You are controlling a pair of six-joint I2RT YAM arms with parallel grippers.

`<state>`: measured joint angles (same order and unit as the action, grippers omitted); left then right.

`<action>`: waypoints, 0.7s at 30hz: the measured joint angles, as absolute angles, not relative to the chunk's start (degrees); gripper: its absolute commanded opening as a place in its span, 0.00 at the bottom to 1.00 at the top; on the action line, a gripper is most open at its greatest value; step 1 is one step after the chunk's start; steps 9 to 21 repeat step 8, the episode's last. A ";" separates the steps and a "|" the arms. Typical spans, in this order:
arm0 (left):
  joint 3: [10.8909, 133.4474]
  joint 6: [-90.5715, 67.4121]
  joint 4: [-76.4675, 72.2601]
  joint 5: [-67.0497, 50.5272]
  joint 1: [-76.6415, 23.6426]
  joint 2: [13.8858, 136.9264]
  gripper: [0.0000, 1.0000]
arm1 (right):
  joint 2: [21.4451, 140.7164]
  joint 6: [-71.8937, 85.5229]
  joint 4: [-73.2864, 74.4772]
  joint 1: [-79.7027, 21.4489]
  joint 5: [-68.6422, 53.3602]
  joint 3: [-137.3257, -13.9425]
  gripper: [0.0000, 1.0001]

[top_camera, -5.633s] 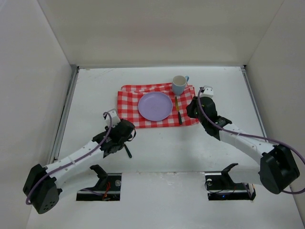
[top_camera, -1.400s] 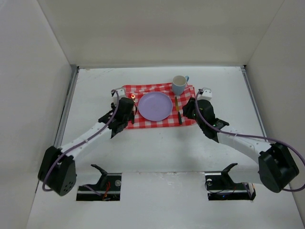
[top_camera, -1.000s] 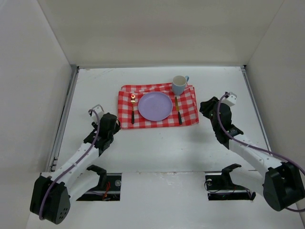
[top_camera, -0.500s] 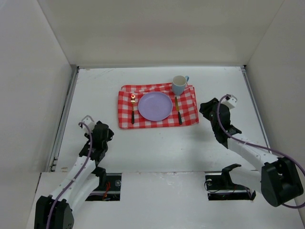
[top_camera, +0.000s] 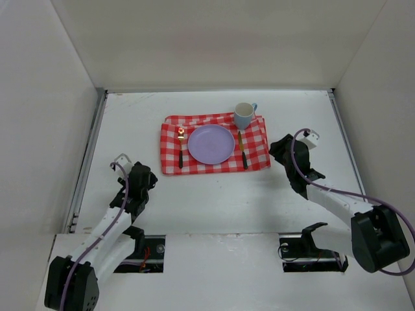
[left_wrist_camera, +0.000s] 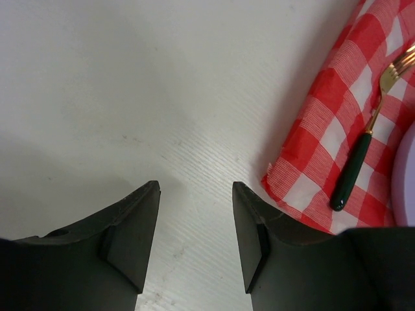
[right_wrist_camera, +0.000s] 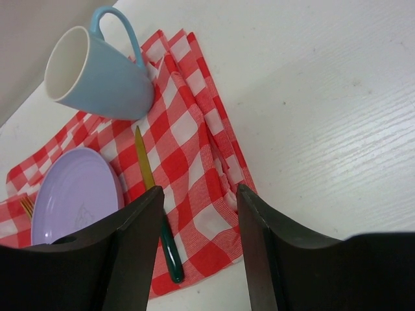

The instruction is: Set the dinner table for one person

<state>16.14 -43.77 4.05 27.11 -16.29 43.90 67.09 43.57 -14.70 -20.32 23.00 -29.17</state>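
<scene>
On the white dinner table (top_camera: 214, 201) lies a red-and-white checked cloth (top_camera: 258, 148). It carries a lilac plate (top_camera: 211, 144), a gold fork with a green handle (top_camera: 181, 148) to the plate's left, a matching knife (top_camera: 242, 150) to its right and a blue mug (top_camera: 244, 115) at the far right corner. My left gripper (top_camera: 141, 176) hangs open over bare table near the cloth's front left corner (left_wrist_camera: 285, 188), its jaws (left_wrist_camera: 196, 188) empty. My right gripper (top_camera: 277, 148) is open and empty beside the cloth's right edge; between its jaws (right_wrist_camera: 200, 191) I see cloth, with the knife (right_wrist_camera: 155, 214) just left.
Tall white panels wall in the table on three sides, and a metal rail (top_camera: 87, 155) runs along the left edge. Two black stands (top_camera: 136, 236) (top_camera: 311, 234) sit at the near edge by the arm bases.
The left arm has let go of the fork on the cloth and drawn back toward the near left. The right arm has backed off the cloth's right edge, its jaws spreading wider.
</scene>
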 measured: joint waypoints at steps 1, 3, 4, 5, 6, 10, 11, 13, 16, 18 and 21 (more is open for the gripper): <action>16.58 -43.75 4.05 27.14 -16.84 44.23 0.46 | 67.07 43.55 -14.70 -20.32 23.00 -29.17 0.55; 17.23 -43.75 3.86 27.16 -17.69 44.38 0.46 | 66.87 43.55 -14.68 -20.32 23.00 -29.17 0.56; 17.52 -43.72 3.70 27.14 -18.02 44.38 0.46 | 66.74 43.55 -14.70 -20.32 23.00 -29.17 0.57; 17.76 -43.66 3.62 27.14 -18.22 44.38 0.46 | 66.65 43.55 -14.72 -20.32 23.00 -29.17 0.57; 17.93 -43.55 3.44 27.11 -18.26 44.38 0.45 | 66.65 43.53 -14.76 -20.34 23.00 -29.19 0.57; 18.35 -43.11 3.27 27.11 -18.22 44.62 0.46 | 66.74 43.51 -14.79 -20.34 23.00 -29.19 0.57; 18.35 -43.11 3.27 27.11 -18.22 44.62 0.46 | 66.74 43.51 -14.79 -20.34 23.00 -29.19 0.57; 18.35 -43.11 3.27 27.11 -18.22 44.62 0.46 | 66.74 43.51 -14.79 -20.34 23.00 -29.19 0.57; 18.35 -43.11 3.27 27.11 -18.22 44.62 0.46 | 66.74 43.51 -14.79 -20.34 23.00 -29.19 0.57; 18.35 -43.11 3.27 27.11 -18.22 44.62 0.46 | 66.74 43.51 -14.79 -20.34 23.00 -29.19 0.57; 18.35 -43.11 3.27 27.11 -18.22 44.62 0.46 | 66.74 43.51 -14.79 -20.34 23.00 -29.19 0.57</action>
